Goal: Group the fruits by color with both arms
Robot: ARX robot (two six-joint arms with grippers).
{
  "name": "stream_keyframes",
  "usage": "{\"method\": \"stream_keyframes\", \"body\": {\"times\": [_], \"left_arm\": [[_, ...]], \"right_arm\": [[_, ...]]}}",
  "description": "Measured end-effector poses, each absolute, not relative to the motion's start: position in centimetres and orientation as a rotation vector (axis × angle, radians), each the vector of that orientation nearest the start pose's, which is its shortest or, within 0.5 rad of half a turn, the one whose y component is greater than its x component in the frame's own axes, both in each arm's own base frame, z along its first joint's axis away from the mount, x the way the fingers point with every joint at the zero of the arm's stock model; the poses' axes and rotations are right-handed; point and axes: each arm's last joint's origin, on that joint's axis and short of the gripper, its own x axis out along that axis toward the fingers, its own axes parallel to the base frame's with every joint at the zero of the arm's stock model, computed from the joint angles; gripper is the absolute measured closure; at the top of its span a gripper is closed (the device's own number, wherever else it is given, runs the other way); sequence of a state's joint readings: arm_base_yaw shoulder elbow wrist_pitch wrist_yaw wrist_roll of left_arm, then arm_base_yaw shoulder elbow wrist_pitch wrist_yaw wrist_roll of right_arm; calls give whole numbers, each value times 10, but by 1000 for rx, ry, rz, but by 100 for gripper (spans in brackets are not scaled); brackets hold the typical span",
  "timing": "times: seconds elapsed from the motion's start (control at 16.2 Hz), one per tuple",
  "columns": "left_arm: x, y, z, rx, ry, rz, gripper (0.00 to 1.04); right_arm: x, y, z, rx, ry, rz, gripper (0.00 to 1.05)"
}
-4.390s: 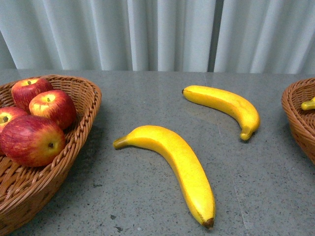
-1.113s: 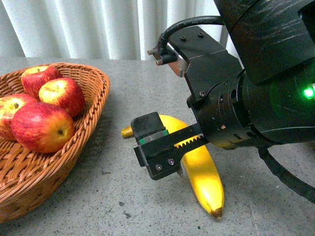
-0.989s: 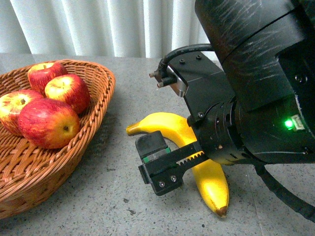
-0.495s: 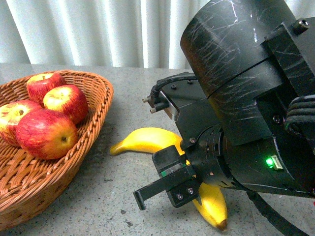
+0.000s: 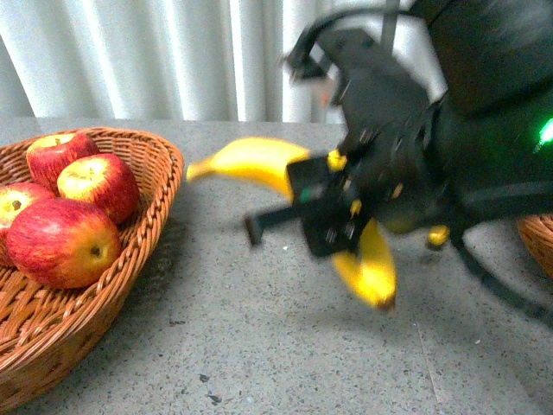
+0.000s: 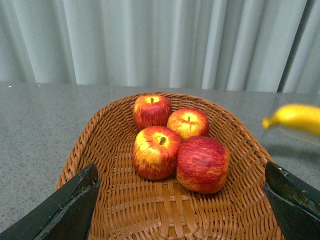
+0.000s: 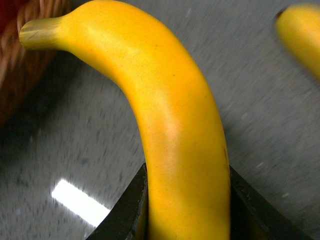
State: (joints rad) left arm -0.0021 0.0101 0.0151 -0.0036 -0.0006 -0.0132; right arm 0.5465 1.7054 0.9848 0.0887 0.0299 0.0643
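Yellow banana between right fingers

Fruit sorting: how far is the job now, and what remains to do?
Done: four apples sit in the left basket. In hand: the right hand is shut on one banana. Left: it likely goes to the right basket, then a second banana, seen blurred beyond it, must follow.

Ahead of me a pale, pleated curtain closes off the whole back. My counter is grey speckled stone with small dark flecks. One bright patch of light reflects off it.
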Motion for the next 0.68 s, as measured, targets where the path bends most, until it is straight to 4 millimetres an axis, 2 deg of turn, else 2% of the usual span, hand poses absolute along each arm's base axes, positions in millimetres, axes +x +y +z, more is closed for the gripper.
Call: {"method": "stream_keyframes", "body": {"times": [0.06, 0.19, 0.31, 0.49, 0.56, 0.62, 0.68], "left_arm": [[97, 0, 167, -13, -1, -2, 7], [97, 0, 167, -13, -1, -2, 7], [97, 0, 167, -13, -1, -2, 7], [97, 0, 168, -13, -1, -2, 7], [97, 0, 167, -13, -1, -2, 7], [97, 0, 168, -13, -1, -2, 7], [97, 0, 167, -13, -1, -2, 7]], "right_arm": [[313, 170, 210, -59, 570, 456, 72], [320, 117, 252, 51, 439, 387, 72], [312, 68, 266, 81, 381, 313, 72], [293, 12, 261, 68, 382, 207, 72], [282, -11, 254, 61, 396, 156, 72], [244, -65, 225, 53, 497, 49, 72], [224, -78, 203, 58, 579, 43, 64]]}}
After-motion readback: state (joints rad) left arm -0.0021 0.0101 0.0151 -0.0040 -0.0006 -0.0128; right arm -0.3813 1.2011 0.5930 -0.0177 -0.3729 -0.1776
